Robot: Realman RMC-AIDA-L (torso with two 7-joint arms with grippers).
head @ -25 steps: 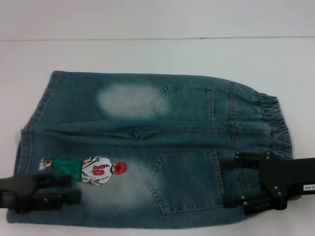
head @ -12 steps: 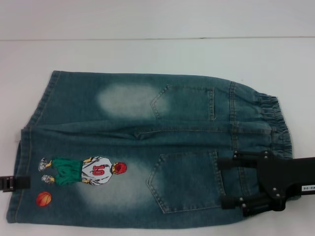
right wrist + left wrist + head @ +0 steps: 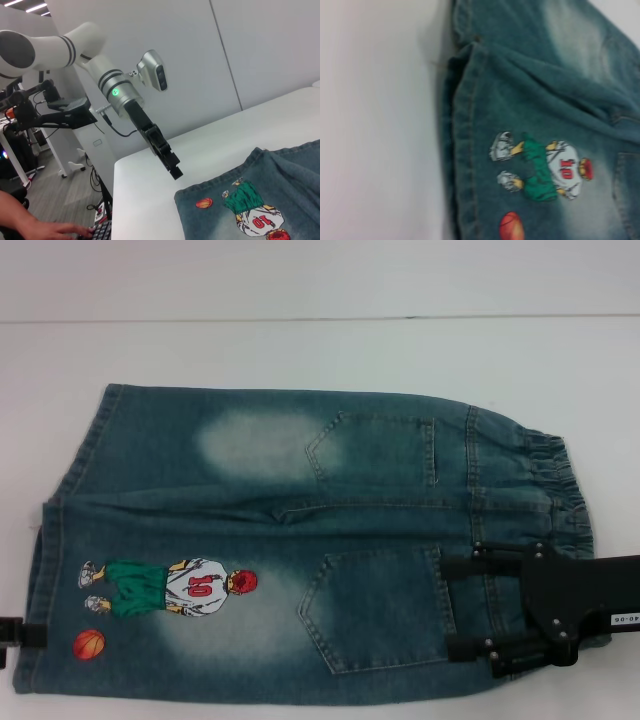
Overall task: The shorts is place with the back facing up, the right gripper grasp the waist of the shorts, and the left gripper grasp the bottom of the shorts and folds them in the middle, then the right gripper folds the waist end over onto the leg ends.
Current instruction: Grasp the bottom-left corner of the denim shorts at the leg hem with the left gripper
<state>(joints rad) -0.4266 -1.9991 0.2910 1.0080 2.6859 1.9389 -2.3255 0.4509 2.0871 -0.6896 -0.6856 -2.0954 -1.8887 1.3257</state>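
Jaws: right gripper (image 3: 462, 604) spread over the shorts (image 3: 300, 540) | left gripper (image 3: 174, 169) off-hem, state unclear

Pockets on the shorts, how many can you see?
2. One back pocket sits on the far half of the shorts, near the waistband. The other pocket is on the near half, partly under the right gripper. Any front pockets are hidden underneath.

One pair of shorts (image 3: 300, 540) on the worktop (image 3: 300, 350), and on it two back pockets (image 3: 375, 610), two leg hems (image 3: 45, 580), one printed player (image 3: 170, 587) (number 10), one printed basketball (image 3: 89, 644). Two tools in sight: right tool (image 3: 462, 608), left tool (image 3: 172, 167).
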